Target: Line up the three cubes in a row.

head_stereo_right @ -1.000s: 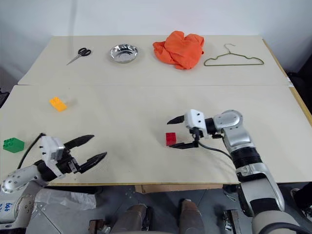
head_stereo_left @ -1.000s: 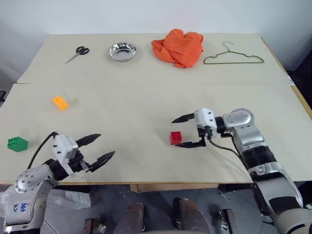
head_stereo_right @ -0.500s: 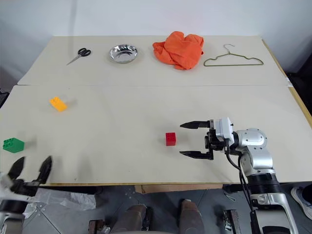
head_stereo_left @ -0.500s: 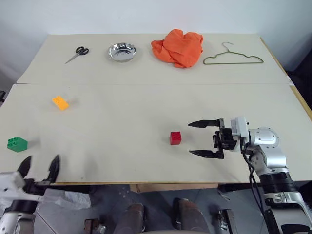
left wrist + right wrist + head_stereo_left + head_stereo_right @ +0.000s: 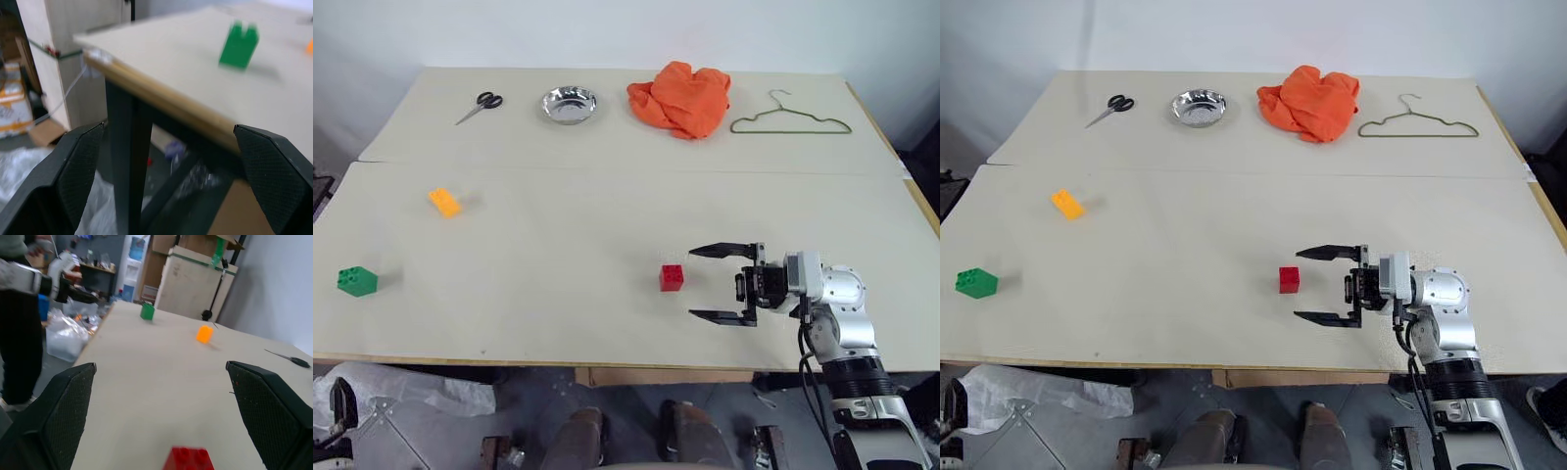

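Note:
The red cube [image 5: 672, 277] sits on the near table, right of centre. My right gripper [image 5: 693, 283] hovers just to its right, open, pointing at it, with nothing between the fingers. The orange-yellow cube [image 5: 443, 202] lies far to the left, and the green cube [image 5: 357, 281] is near the table's left front corner. My left gripper [image 5: 168, 128] is open and empty, low beside that front left corner, below the tabletop's edge, with the green cube [image 5: 239, 45] on the table beyond it. The right wrist view looks over the red cube [image 5: 188, 458] toward the other two.
Along the far table lie scissors [image 5: 481, 100], a steel bowl [image 5: 569, 104], a crumpled orange cloth [image 5: 681, 97] and a wire hanger [image 5: 790, 119]. A seam [image 5: 607, 168] divides the two tabletops. A clear plastic bag [image 5: 421, 389] lies on the floor under the front left edge.
My left arm has drawn back off the table to the lower left, below its edge. My right gripper has backed away to the right of the red cube, still open.

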